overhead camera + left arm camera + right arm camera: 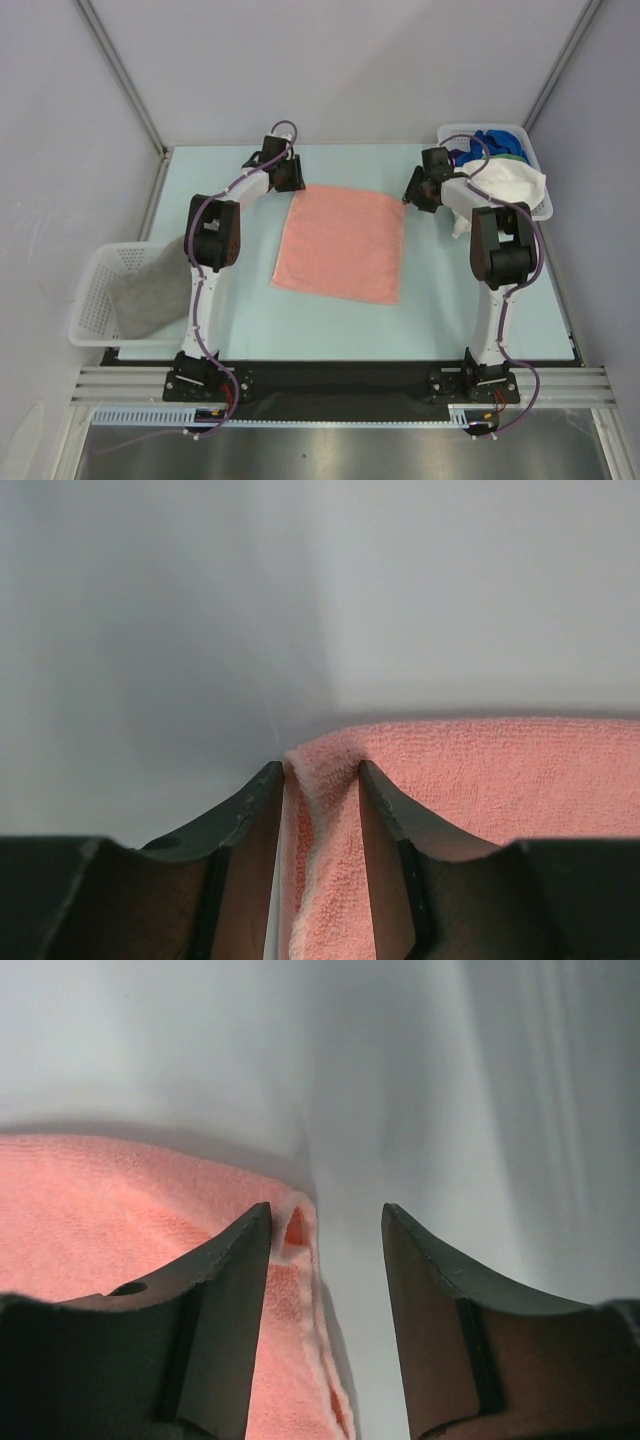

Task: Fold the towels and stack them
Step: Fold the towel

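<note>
A salmon pink towel (340, 243) lies spread flat in the middle of the table. My left gripper (297, 186) is at its far left corner. In the left wrist view the gripper (315, 770) is part open around that puckered corner of the pink towel (500, 770). My right gripper (407, 201) is at the far right corner. In the right wrist view it (327, 1210) is open, with the towel's corner (295, 1230) against the left finger and a gap to the right finger. A grey towel (150, 290) lies in the left basket.
A white lattice basket (88, 305) hangs off the table's left edge. Another basket (540, 165) at the far right holds blue (495, 143), green (515, 157) and white (510, 185) towels, the white one spilling over the rim. Grey walls close the back and sides.
</note>
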Available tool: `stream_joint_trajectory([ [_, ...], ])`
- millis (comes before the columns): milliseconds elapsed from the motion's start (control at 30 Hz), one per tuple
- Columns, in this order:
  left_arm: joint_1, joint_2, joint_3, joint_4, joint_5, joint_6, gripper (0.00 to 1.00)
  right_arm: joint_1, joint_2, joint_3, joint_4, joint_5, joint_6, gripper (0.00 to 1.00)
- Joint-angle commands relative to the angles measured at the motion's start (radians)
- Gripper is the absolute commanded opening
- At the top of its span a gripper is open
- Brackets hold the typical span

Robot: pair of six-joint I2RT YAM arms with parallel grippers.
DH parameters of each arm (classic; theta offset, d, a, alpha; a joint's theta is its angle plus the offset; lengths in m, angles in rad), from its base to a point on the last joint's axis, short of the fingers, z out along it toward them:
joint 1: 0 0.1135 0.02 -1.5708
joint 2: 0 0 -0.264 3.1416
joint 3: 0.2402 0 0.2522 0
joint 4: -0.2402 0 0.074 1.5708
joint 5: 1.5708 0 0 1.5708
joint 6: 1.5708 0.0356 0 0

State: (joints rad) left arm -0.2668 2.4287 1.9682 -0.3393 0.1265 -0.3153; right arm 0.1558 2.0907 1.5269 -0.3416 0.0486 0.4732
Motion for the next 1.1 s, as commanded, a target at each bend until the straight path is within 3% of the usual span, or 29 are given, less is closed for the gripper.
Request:
stream_joint_trajectory([
  [0,0.001,0.023,0.008,-0.044,-0.008,-0.01,0.42,0.005,-0.075,-0.002,0.064,0.031,-0.001,0.54],
  [267,0.001,0.023,0.0,-0.037,0.001,-0.016,0.42,0.016,-0.064,-0.011,0.072,0.014,-0.016,0.54],
  [800,0.001,0.044,0.032,-0.063,0.015,-0.01,0.4,0.057,0.129,0.177,-0.108,0.065,-0.054,0.47],
  [967,0.001,0.055,0.052,-0.067,0.022,-0.01,0.34,0.059,0.149,0.21,-0.119,0.066,-0.061,0.3],
  [1067,0.001,0.055,0.054,-0.061,0.028,-0.008,0.22,0.059,0.157,0.236,-0.126,0.059,-0.068,0.15],
])
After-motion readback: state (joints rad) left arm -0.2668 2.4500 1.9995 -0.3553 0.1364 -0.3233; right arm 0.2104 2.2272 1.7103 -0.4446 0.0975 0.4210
